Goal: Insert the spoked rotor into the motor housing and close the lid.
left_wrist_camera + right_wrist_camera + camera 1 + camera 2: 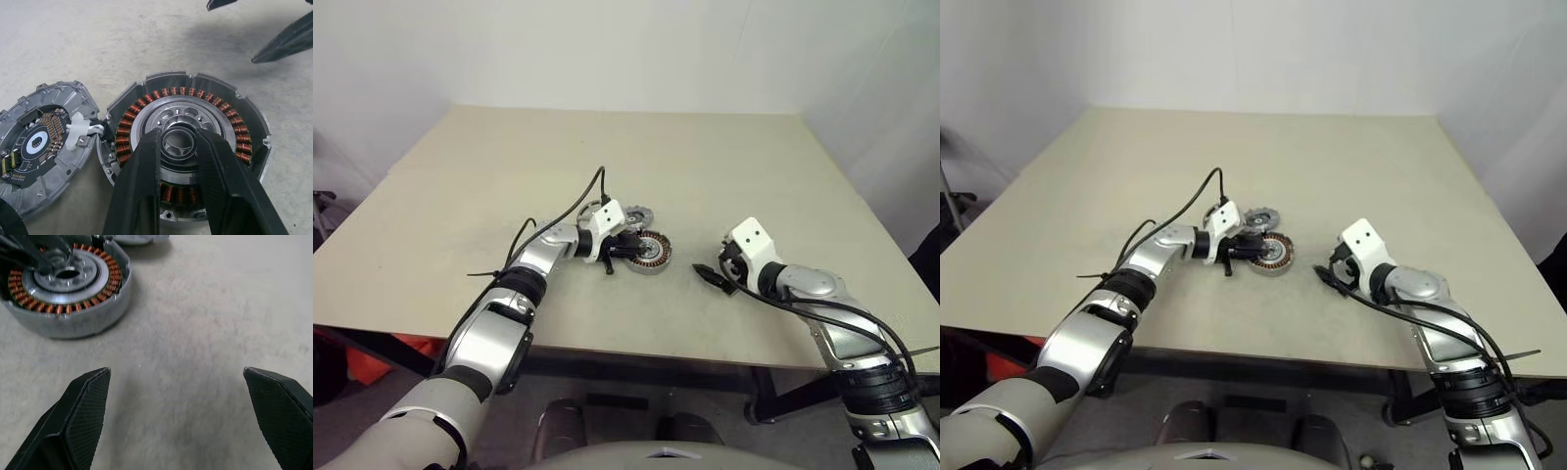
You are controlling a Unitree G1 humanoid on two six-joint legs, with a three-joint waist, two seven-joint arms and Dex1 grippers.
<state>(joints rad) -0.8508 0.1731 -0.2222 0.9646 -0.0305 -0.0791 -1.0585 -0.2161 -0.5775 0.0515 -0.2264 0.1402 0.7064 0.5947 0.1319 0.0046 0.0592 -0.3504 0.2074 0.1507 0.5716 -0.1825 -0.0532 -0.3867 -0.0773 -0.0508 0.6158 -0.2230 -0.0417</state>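
Seen on a beige table [724, 176]: motor housing [188, 147] near the middle, copper windings ringing a silver centre plate inside. Lid [44, 142] flat on the table just beside the housing, touching its rim, circuit side up. Left gripper [178, 142] poised over the housing, black fingers [142, 191] closed on a small metal ring. Right gripper [176, 377] well off to the housing's right, fingers spread wide, grasping nothing, above bare tabletop.

The motor housing [188, 156] sits open-side up on the counter [724, 157], copper windings ringing its silver centre. The lid [41, 142] lies flat beside it, touching.
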